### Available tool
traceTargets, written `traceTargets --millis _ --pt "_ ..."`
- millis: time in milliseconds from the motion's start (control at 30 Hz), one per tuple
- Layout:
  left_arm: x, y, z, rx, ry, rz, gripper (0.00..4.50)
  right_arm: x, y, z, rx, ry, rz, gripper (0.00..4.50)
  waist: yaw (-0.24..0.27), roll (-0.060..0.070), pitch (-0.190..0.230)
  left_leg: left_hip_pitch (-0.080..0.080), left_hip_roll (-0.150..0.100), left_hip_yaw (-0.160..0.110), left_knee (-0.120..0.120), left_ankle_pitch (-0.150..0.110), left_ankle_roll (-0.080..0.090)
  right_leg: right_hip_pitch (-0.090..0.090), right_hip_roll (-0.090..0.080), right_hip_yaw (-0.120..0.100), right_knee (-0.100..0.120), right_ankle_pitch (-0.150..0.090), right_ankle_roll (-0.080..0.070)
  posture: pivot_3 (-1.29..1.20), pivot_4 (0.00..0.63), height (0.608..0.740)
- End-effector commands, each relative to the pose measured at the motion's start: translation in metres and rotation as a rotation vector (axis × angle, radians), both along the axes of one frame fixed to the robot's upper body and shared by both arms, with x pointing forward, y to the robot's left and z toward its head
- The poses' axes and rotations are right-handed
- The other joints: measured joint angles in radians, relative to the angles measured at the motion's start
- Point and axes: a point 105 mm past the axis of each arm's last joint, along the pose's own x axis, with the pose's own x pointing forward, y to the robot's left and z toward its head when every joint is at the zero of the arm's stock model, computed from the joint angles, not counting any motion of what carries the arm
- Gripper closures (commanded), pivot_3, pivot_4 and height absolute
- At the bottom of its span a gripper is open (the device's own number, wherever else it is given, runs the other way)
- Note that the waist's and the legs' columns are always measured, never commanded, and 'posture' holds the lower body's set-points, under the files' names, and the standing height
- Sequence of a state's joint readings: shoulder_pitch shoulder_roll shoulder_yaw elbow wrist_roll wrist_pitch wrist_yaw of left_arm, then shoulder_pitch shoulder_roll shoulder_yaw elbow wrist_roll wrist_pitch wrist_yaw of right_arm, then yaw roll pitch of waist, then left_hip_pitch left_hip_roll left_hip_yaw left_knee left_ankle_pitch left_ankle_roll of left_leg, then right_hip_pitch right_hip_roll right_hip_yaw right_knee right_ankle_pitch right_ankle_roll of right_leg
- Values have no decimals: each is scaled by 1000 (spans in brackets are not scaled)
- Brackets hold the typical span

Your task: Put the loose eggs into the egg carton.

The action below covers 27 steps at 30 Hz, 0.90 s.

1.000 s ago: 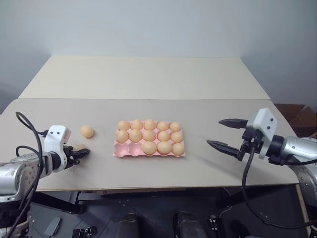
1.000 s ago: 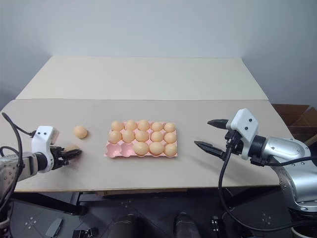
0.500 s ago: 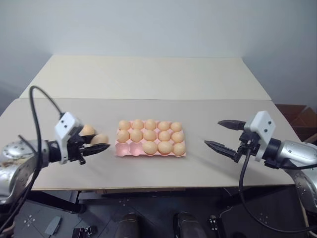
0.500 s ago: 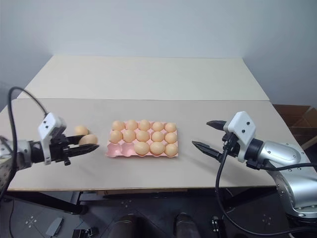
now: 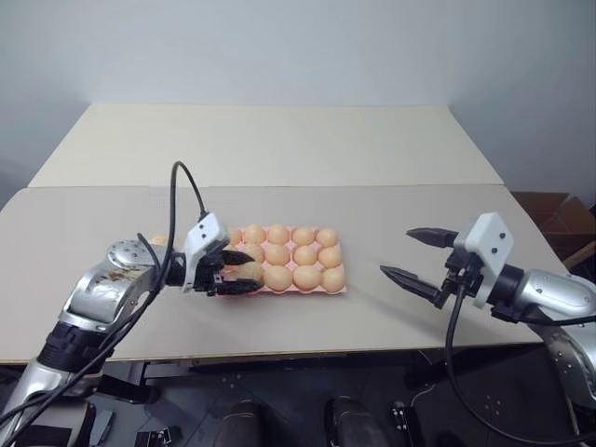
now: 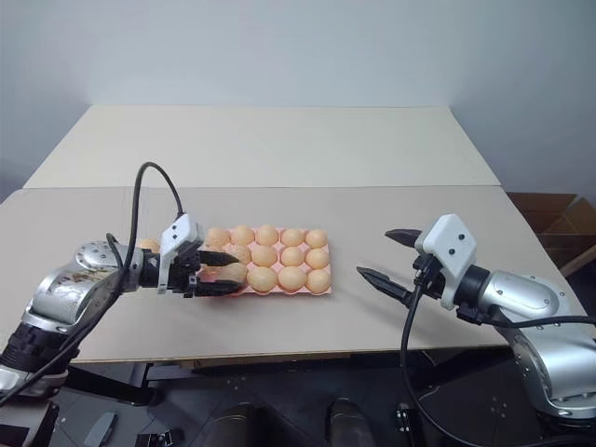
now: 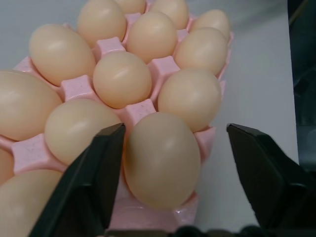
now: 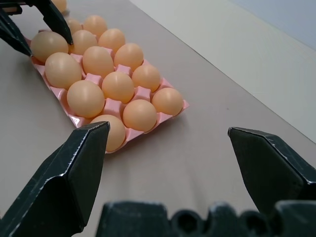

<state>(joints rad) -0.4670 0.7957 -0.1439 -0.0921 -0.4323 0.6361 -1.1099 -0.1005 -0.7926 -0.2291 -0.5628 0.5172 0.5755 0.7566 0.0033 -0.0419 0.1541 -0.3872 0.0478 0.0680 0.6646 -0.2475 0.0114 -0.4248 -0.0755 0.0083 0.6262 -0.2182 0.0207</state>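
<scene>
Your left tool [image 5: 233, 272] has carried its egg [image 7: 160, 159] from the worktop [image 5: 372, 307] to the egg carton [image 5: 337, 287], mid-worktop, and just opened wide; the egg sits in the carton's near row, second cup from the left, one finger touching (looks released). Another loose egg [image 6: 149, 245] remains left of the carton. Right tool [image 5: 419, 261] idles wide, empty.

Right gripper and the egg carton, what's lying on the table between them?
Nothing: in the left eye view, bare table runs from the right gripper to the egg carton's near edge. The right wrist view shows likewise.
</scene>
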Motion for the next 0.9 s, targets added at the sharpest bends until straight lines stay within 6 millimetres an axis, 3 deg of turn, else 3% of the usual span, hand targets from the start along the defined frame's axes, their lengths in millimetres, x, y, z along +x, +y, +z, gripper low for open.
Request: traceTargets --millis 33,300,433,500,633,733,900 --pt "1 5 25 -21 -77 -12 41 -4 2 13 -3 -50 8 0 0 0 0 0 0 0 0 0 0 0 0 0 0 0 0 0 150 740" --pt "-6 51 54 -38 -169 137 41 -2 4 13 -4 -54 32 0 -7 0 0 0 1 0 0 0 0 0 0 0 0 -1 1 0 150 740" --pt "-23 94 66 -45 -279 250 41 -1 6 15 -4 -53 66 0 -15 0 0 1 1 0 0 0 0 0 0 0 0 -1 1 0 150 740" --pt "-40 119 67 -38 -286 316 41 -1 7 16 -7 -49 98 0 -18 0 0 1 2 0 0 0 0 0 0 0 0 -1 0 0 150 740" --pt "-60 151 59 0 -274 454 41 -2 7 15 -13 -36 146 0 -14 0 0 1 2 1 0 0 0 -1 -1 -1 0 -3 -2 0 150 740" --pt "-74 161 50 1 -256 529 41 -5 6 14 -15 -21 182 0 -2 0 0 2 2 1 0 0 0 0 -1 -1 0 -5 -4 0 150 740" --pt "-89 159 41 -29 -252 596 41 -6 3 10 -30 2 194 0 3 0 0 2 2 2 0 0 0 0 -2 0 0 -5 -7 0 150 740"
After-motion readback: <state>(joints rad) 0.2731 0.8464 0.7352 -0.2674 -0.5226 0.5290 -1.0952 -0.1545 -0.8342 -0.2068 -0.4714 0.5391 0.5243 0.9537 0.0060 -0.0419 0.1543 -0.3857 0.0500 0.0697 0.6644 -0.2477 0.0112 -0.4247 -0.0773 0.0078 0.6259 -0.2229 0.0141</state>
